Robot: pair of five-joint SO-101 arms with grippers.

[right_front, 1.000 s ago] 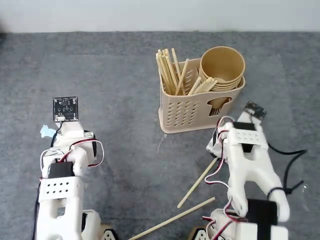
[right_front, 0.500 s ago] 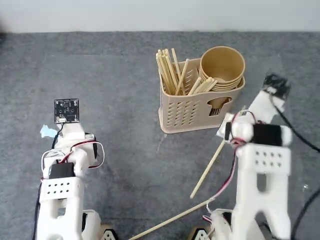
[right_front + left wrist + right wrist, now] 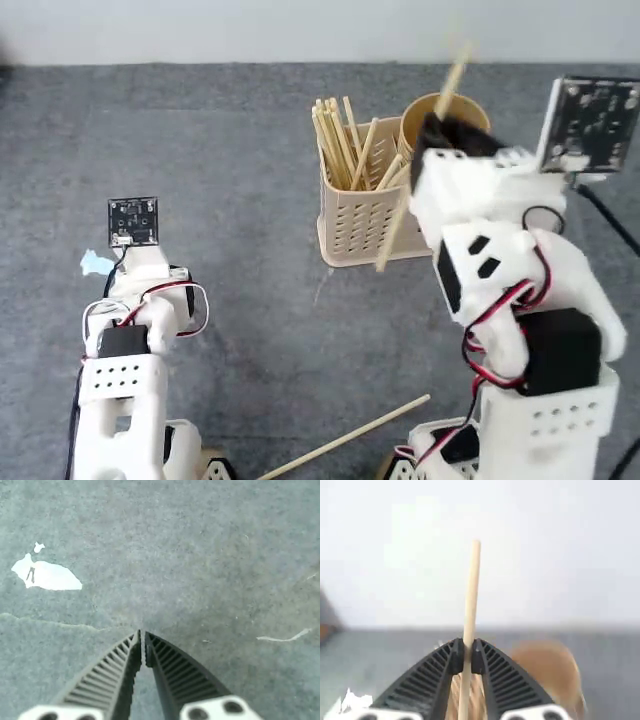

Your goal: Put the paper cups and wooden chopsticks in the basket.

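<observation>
Holding a pale wooden chopstick (image 3: 471,580) clamped in the right hand (image 3: 465,652) above the tan slotted plastic basket (image 3: 360,225), left hand (image 3: 141,640) closed together and empty; next, tip in and release.

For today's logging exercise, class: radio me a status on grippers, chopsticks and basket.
Right gripper shut on chopstick, raised near basket. Left gripper shut, empty, low over table. Another chopstick lies on table. Nothing blocking.

Right gripper (image 3: 466,651) raised, clamped, left gripper (image 3: 142,636) closed
</observation>
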